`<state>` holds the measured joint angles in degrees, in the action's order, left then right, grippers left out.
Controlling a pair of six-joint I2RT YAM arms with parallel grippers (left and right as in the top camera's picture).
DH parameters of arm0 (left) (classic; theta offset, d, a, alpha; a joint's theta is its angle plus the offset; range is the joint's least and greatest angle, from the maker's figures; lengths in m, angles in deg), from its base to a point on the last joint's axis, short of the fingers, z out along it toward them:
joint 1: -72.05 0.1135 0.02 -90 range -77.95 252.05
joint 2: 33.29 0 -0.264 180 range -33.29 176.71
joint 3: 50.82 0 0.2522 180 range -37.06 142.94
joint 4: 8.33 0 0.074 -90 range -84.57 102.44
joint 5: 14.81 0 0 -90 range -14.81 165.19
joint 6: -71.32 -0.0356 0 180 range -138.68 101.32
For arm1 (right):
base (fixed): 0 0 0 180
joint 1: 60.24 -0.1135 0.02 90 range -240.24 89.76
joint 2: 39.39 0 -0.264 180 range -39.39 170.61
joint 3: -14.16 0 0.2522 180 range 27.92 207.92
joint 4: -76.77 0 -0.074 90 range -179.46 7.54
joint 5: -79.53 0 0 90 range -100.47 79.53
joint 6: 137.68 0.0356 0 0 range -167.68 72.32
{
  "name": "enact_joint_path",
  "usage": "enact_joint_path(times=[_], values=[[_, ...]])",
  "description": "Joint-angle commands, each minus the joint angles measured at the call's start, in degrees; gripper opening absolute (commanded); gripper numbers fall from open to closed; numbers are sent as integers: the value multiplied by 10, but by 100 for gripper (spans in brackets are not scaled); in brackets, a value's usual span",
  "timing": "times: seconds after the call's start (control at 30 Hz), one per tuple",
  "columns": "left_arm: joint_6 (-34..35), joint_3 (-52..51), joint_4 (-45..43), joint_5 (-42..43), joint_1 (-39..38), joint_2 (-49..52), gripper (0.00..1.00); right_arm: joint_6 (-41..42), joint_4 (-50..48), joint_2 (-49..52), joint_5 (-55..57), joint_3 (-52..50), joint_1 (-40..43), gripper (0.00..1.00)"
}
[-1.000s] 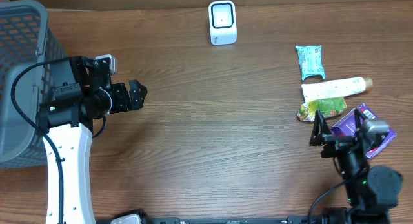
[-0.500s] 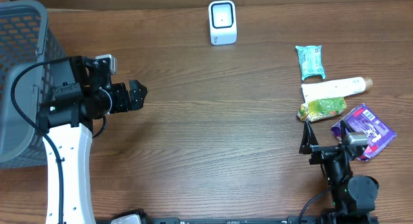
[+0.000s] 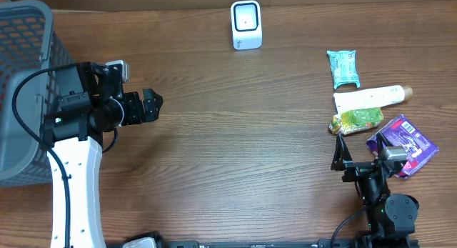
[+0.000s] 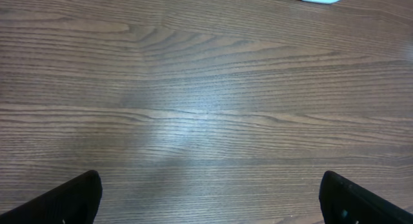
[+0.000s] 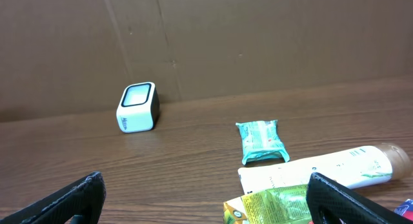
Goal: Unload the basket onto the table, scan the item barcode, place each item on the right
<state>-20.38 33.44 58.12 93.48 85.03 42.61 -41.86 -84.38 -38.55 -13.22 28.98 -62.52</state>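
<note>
Green packet | just ahead of my right tool; long axis crosswise to my reach | tool wide open; holding nothing

One overhead, two wrist views.
Overhead looks straight down on the whole tabletop; left wrist stares close at its wood; right wrist sits low, looking across it, sharing the white scanner with overhead.

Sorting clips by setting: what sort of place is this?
Likely a mock shop checkout on a lab bench: a white scanner stands on the wooden table, a teal packet and a tube lie to one side as goods, and a grey basket sits at the edge.
</note>
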Motion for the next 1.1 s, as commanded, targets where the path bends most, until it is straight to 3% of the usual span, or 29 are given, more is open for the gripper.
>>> enact_joint_path(times=[0.0, 0.73, 0.93, 1.07], values=[[-5, 7, 0, 7, -3, -3, 100, 1, -5, -7, 1, -6, -3, 100], [-5, -10, 6, -13, -2, -32, 100, 1, -5, -7, 1, -6, -3, 100], [-28, -118, -89, 8, -20, -137, 100, 1, -5, -7, 1, -6, -3, 100], [-31, -256, -228, 8, -39, -262, 100, 1, -5, -7, 1, -6, -3, 100]])
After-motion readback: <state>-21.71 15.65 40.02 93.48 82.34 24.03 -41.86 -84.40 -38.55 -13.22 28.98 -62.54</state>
